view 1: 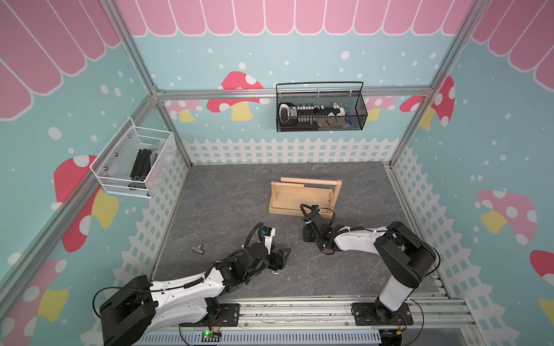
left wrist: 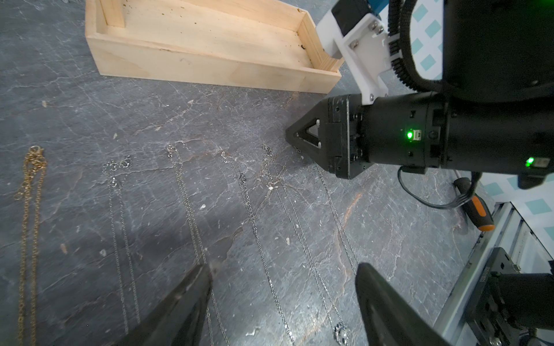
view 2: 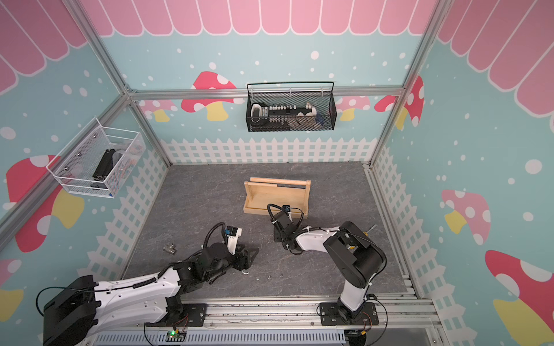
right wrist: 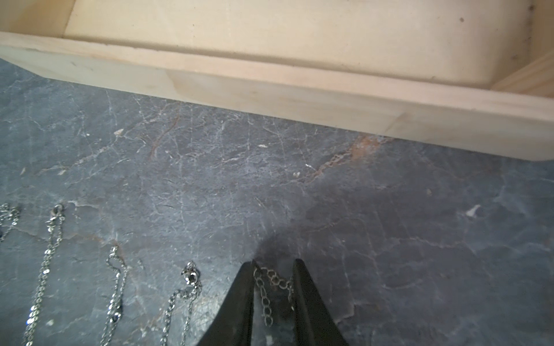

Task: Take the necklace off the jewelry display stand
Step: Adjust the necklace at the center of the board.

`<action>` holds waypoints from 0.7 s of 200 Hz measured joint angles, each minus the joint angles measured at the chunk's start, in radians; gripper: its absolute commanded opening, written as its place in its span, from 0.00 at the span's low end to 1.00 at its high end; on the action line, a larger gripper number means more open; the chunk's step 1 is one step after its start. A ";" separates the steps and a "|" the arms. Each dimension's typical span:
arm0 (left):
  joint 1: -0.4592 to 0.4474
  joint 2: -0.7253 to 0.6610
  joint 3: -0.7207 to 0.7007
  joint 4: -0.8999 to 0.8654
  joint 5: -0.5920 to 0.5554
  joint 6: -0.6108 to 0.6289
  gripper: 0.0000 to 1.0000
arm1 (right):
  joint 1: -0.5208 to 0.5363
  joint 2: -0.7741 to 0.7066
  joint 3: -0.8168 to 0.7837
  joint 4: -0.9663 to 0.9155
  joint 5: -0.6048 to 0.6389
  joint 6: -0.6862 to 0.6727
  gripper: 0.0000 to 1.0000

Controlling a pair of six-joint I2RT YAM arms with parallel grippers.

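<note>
The jewelry display stand (view 1: 302, 194) of pale wood stands mid-mat, and its dowel rail (view 1: 311, 181) is bare. Several necklaces lie in a row of straight lines on the grey mat: a gold one (left wrist: 30, 209) and silver ones (left wrist: 254, 221). My right gripper (right wrist: 274, 263) is low over the mat just in front of the stand's base (right wrist: 269, 90). Its jaws are narrowly apart, and the clasp end of a silver necklace (right wrist: 271, 280) lies loose across the gap. My left gripper (left wrist: 284, 269) is wide open above the chains and holds nothing.
A small metal fitting (view 1: 198, 248) lies on the mat's left. A screwdriver with an orange handle (left wrist: 479, 212) lies near the right rail. A black wire basket (view 1: 320, 107) hangs on the back wall and a white mesh basket (view 1: 135, 161) on the left wall.
</note>
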 measured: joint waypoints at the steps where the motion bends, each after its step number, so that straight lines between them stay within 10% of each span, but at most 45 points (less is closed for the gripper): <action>1: 0.000 0.000 0.000 0.000 0.000 0.000 0.77 | 0.000 0.000 0.000 0.000 0.000 0.000 0.25; 140: 0.000 0.024 0.029 0.003 0.009 -0.001 0.77 | -0.001 -0.296 -0.109 0.006 -0.056 -0.033 0.26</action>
